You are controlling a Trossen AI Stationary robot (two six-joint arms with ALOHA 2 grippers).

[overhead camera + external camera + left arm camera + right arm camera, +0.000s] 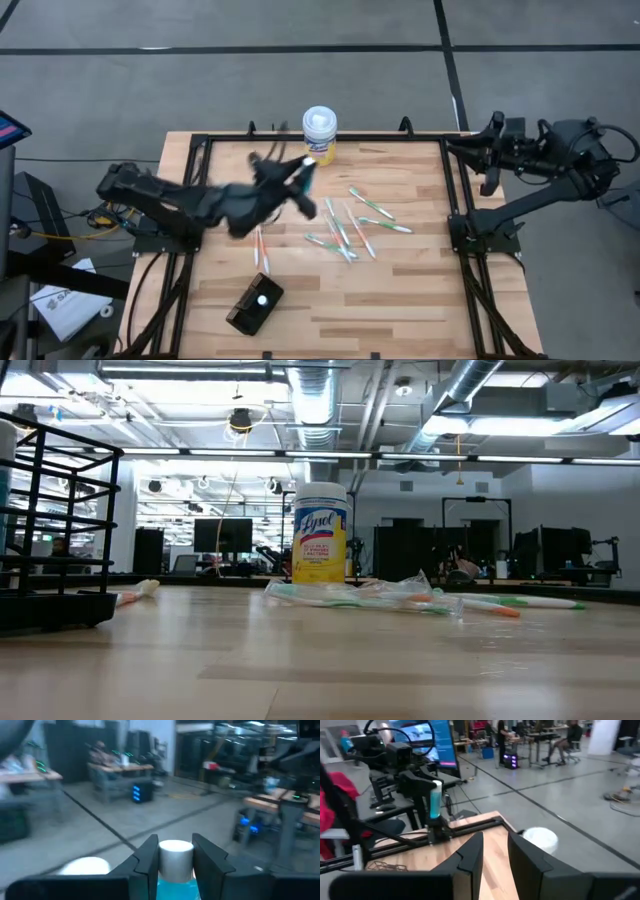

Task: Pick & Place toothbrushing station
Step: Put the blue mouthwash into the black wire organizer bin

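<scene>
Over a pale wooden surface [400,290] framed by black rails, with grey floor around it, the left tool [305,175] hangs above the far middle of the planks. It is clenched on a small teal bottle [176,862] with a white cap, which stands upright between the two dark fingers [147,857]. The right wrist view shows that same bottle [435,802] held up off the wood.

Just beyond the left tool, at the far edge of the surface, stands a round canister [320,133] with a white lid and a yellow label. It is upright and apart from the tool. On the right-arm side of the tool, around the middle of the surface, lies a loose scatter of toothbrushes [350,230], green, white and orange, some crossing one another. Two more orange toothbrushes lie under the left arm.

The toothbrushing station [255,303], a small black box, lies near the front edge on the left arm's side. It is turned at an angle to the planks and sits well apart from both tools but close to the brushes under the left arm.

The right tool [478,152] waits at the far right corner, over the rail. Its fingers [470,855] stand a little apart with nothing between them.
</scene>
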